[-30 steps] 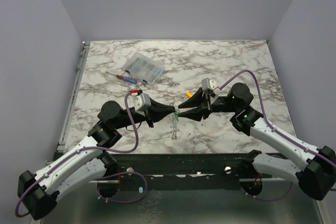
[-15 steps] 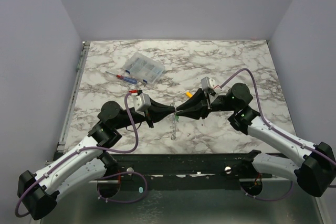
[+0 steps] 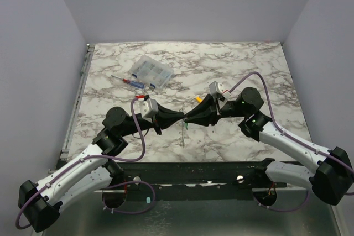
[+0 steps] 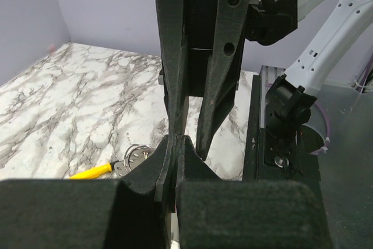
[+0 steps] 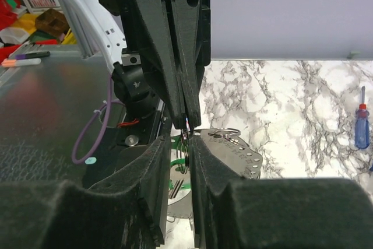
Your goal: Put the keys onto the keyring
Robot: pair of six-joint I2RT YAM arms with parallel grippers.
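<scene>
High above the white marble worktop (image 3: 249, 64), towards its near edge, the two black arms meet tip to tip. The left jaws are pressed fully together. Whether they pinch the keyring (image 3: 182, 134), a thin pale grey band running near to far through that meeting point, I cannot tell. The right jaws stand a narrow gap apart at the left tips, and what they hold is unclear. The tiny green-headed key (image 3: 187, 126) sits just on the near side of them. With the tips so crowded, a slight misalignment could knock the key off the band's end, or the band could slip free.
</scene>
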